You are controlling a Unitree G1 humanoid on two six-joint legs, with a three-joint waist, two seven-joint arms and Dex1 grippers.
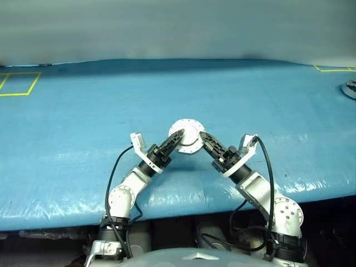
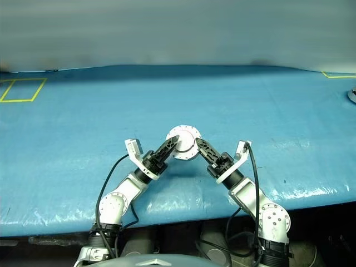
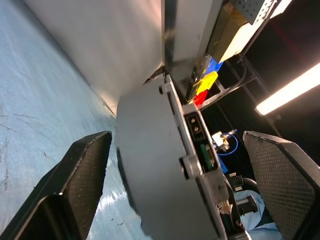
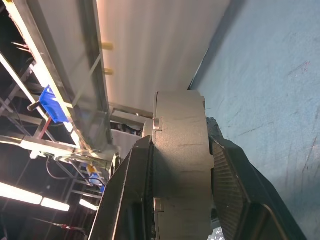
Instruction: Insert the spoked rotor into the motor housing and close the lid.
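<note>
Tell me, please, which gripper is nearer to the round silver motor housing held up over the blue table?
Right. The right gripper is clamped across the motor housing's rim, while the left gripper stands open around it, fingers apart from it on both sides.

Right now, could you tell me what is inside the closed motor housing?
The motor housing, clamped by the right gripper, shows only its plain grey lid and rim. Its inside is covered, so the rotor cannot be seen.
</note>
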